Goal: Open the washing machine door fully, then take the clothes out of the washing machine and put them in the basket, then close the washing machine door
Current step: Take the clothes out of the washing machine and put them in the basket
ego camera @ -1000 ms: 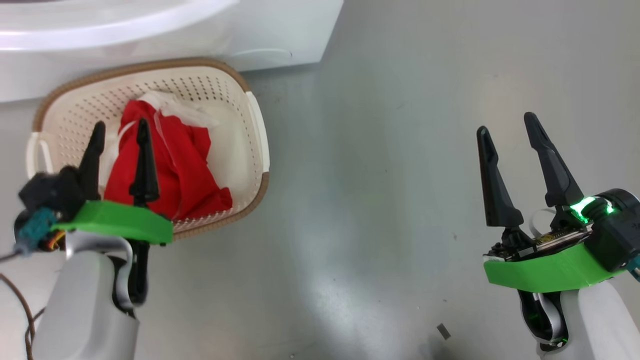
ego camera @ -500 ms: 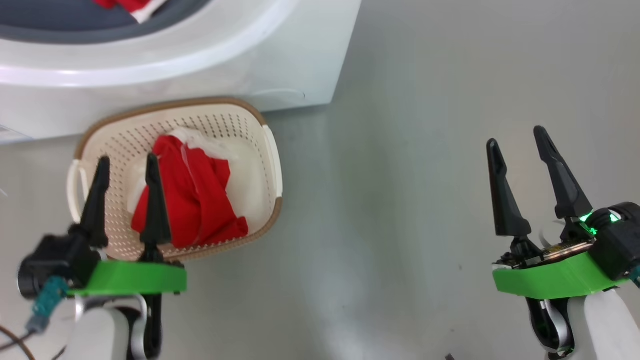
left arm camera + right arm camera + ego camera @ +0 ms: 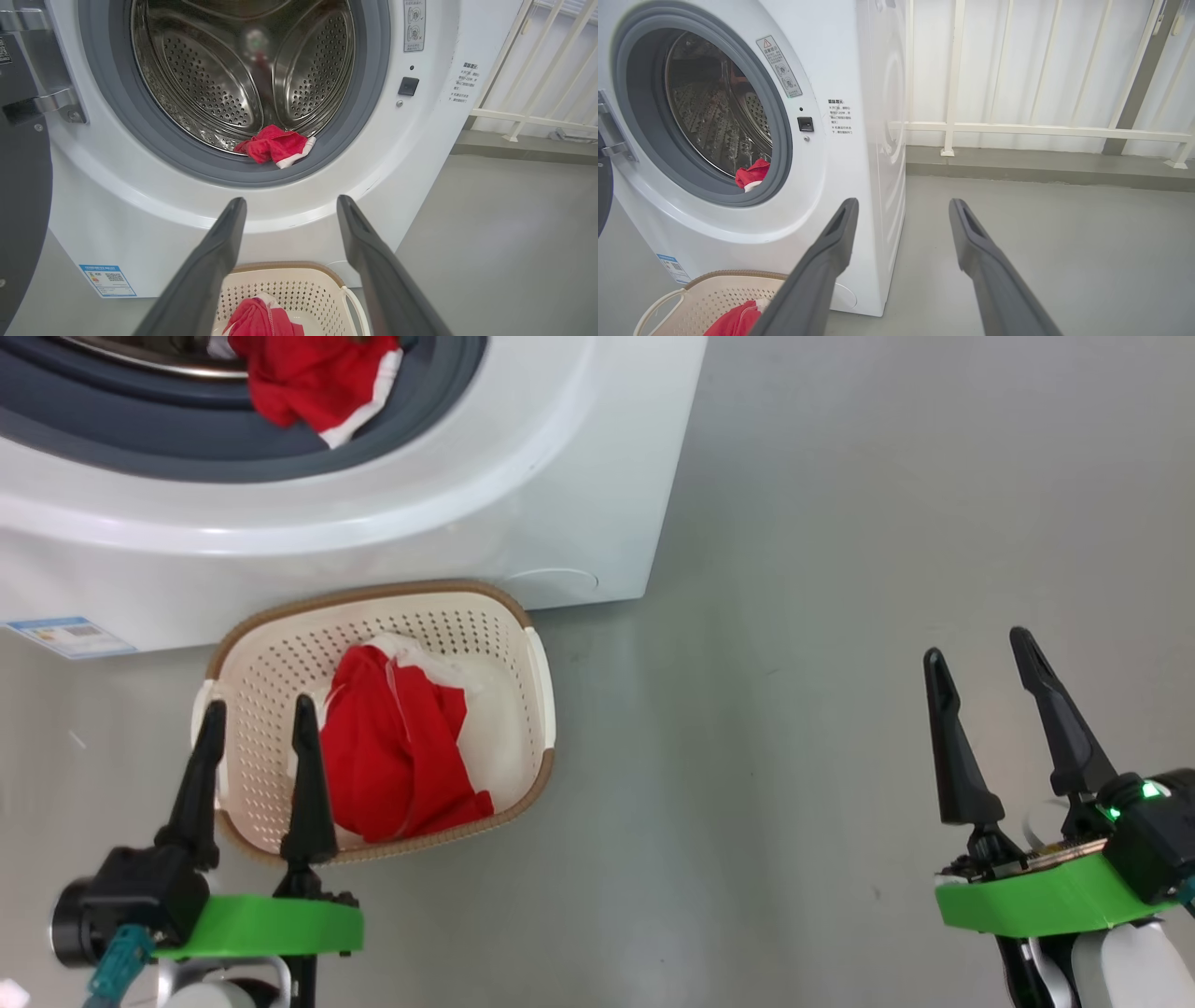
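The white washing machine has its door swung open at the left, its dark rim showing in the left wrist view. A red garment with white trim lies at the drum's front lip, on the grey rubber ring. The cream basket stands on the floor before the machine with red and white clothes in it. My left gripper hovers open over the basket's near-left part, holding nothing. My right gripper is open and empty above bare floor to the right.
Grey floor spreads to the right of the machine. A white railing on a raised ledge runs behind it. A blue label sits on the machine's lower left front.
The head camera has tilted up, bringing the machine's opening and the garment inside into view. Both grippers stay open; the left one now hovers higher over the basket.
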Available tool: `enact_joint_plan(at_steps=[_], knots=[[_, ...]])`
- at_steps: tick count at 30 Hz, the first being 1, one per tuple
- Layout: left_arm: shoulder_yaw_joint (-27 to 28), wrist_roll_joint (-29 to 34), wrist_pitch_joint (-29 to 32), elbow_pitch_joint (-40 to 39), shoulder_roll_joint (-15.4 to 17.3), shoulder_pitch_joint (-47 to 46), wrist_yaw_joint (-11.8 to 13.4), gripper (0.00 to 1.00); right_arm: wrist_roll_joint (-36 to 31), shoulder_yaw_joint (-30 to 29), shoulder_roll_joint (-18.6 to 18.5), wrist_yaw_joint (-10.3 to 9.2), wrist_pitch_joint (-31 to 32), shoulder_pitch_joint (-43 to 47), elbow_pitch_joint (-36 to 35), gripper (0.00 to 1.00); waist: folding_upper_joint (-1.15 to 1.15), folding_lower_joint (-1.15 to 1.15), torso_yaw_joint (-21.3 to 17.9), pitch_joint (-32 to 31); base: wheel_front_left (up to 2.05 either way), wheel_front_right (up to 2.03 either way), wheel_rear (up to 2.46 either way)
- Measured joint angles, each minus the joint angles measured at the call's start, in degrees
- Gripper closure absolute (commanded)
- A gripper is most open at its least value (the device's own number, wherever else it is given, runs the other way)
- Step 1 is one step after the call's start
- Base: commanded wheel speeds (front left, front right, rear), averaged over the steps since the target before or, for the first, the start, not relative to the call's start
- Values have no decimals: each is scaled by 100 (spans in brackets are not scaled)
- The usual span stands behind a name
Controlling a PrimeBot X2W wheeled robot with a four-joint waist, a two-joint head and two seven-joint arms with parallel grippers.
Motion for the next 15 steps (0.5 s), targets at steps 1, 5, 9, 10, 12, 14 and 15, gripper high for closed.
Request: enact_joint_plan(at_steps=[1, 5, 9, 10, 12, 14, 15], knots=[[0, 0, 0, -2, -2, 44, 8, 0, 0, -11, 0, 0, 0, 48, -4, 0, 0, 0, 5, -43, 0, 0, 0], [-4, 0, 0, -90, -15, 206, 109, 0, -3, -101, 3, -1, 0, 153, -16, 0, 0, 0, 19, -205, 0, 0, 0], [-27, -2, 2, -215, -32, 350, 201, 0, -44, -143, 4, 0, 0, 257, -26, 0, 0, 0, 40, -344, 0, 0, 0], [-31, -4, 8, -227, -33, 391, 204, 0, -45, -148, 4, 0, 0, 299, -31, 0, 0, 0, 45, -379, 0, 0, 0], [-45, -23, 12, -258, -38, 486, 230, 0, -64, -167, 5, -1, 0, 339, -30, 0, 0, 0, 55, -448, 0, 0, 0], [-54, -59, 35, -257, -47, 597, 244, 0, -94, -170, 5, 0, 0, 398, -29, 0, 0, 0, 62, -525, 0, 0, 0], [-56, -63, 36, -250, -49, 654, 244, 0, -94, -170, 7, 0, 0, 439, -19, 0, 0, 0, 65, -568, 0, 0, 0]])
